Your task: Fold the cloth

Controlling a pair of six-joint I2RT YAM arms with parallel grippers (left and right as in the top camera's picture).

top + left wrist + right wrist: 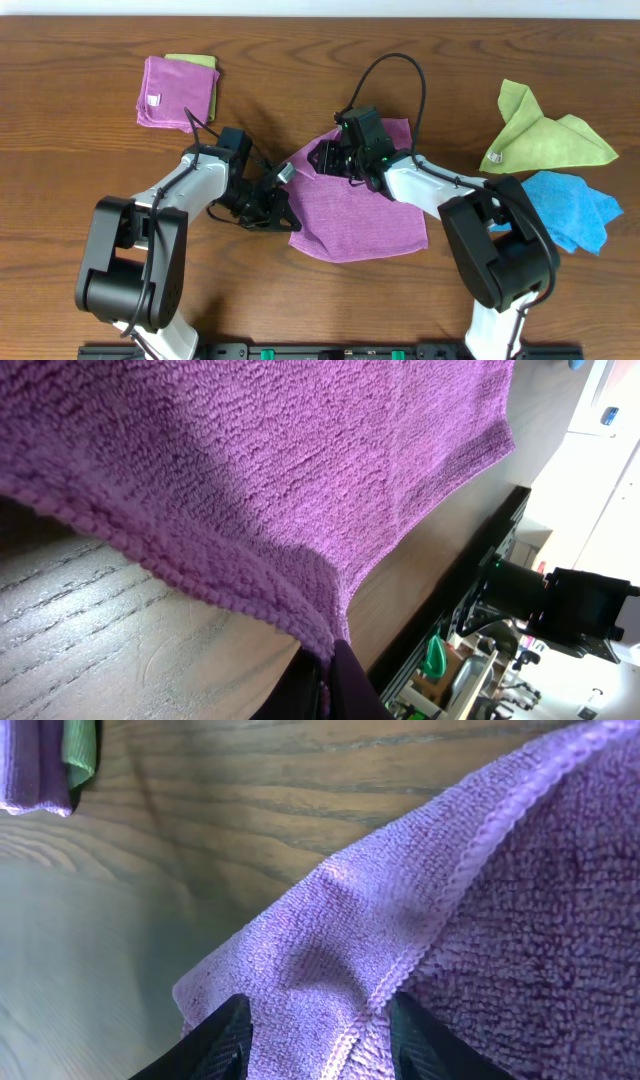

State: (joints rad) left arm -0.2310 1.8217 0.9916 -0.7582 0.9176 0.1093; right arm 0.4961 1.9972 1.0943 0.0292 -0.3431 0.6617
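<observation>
A purple cloth (365, 215) lies on the wooden table at the centre, its left side lifted and rumpled. My left gripper (281, 205) is at the cloth's left edge. In the left wrist view the left gripper (328, 675) is shut on the hem of the purple cloth (300, 470), which drapes up and away from the jaws. My right gripper (326, 158) is at the cloth's far left corner. In the right wrist view the right gripper (318, 1030) has its fingers part open, with the corner of the purple cloth (420, 920) lying between them.
A folded purple-and-green stack (178, 90) sits at the back left and also shows in the right wrist view (40, 765). A loose green cloth (545, 140) and a blue cloth (572, 208) lie at the right. The table's front edge (450, 590) is well away from the left gripper.
</observation>
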